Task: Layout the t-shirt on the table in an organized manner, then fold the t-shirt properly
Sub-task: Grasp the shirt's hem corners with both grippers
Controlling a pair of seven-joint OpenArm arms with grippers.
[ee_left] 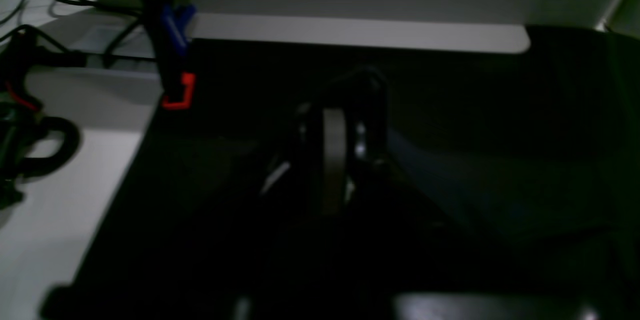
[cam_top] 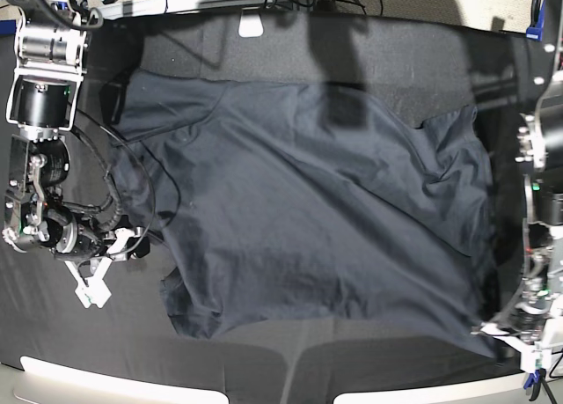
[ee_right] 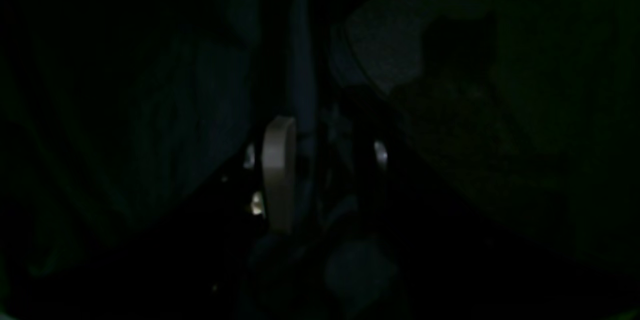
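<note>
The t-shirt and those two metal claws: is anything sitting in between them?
Nothing visible does. The t-shirt lies spread on the table, the left gripper at its corner and the right gripper beside its edge.

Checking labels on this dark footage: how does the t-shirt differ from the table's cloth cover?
The t-shirt is navy with a faint sheen; the table cover is matte black. The t-shirt lies rumpled, with folds and a bunched lower edge; the table cover lies flat. Both are dark fabric, hard to separate in the wrist views.
</note>
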